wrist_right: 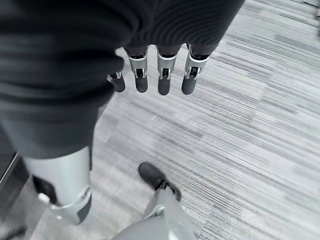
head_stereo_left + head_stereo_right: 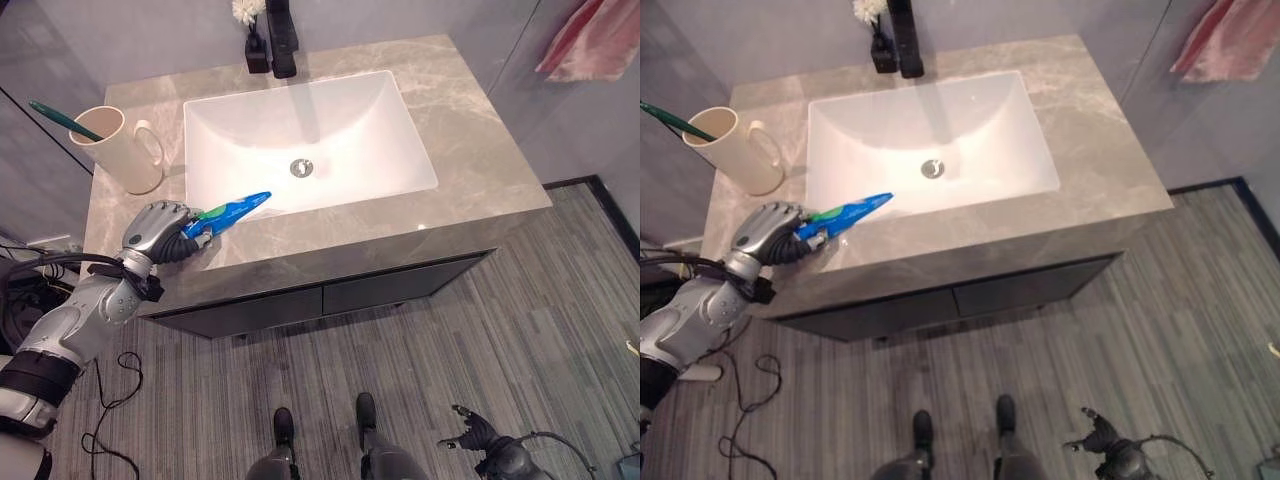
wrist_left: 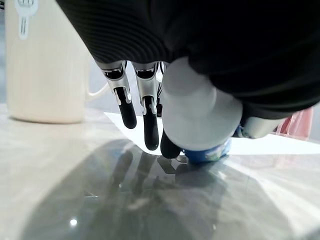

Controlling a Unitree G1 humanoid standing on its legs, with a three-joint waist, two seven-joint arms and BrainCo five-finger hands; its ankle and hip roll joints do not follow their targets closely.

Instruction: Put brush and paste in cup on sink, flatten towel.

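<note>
Left hand (image 2: 160, 228) curled round blue-and-green toothpaste tube (image 2: 232, 211) at front-left edge of grey marble worktop (image 2: 470, 150), tube's tip over white sink basin's (image 2: 310, 130) rim. Green toothbrush (image 2: 62, 119) standing in cream mug (image 2: 112, 148) nearby. Right hand (image 1: 160, 75) low over floor, fingers relaxed, empty.

Bright overhead light, glare on glossy countertop (image 2: 470, 150)

Both eye views looked steeply down from the head, fairly far, sharing the sink (image 2: 310, 140), countertop (image 2: 470, 140) & floor (image 2: 480, 340). L wrist cam sat v. close, low across the countertop toward the cup (image 3: 45, 65). R wrist cam faced down at the floor.
</note>
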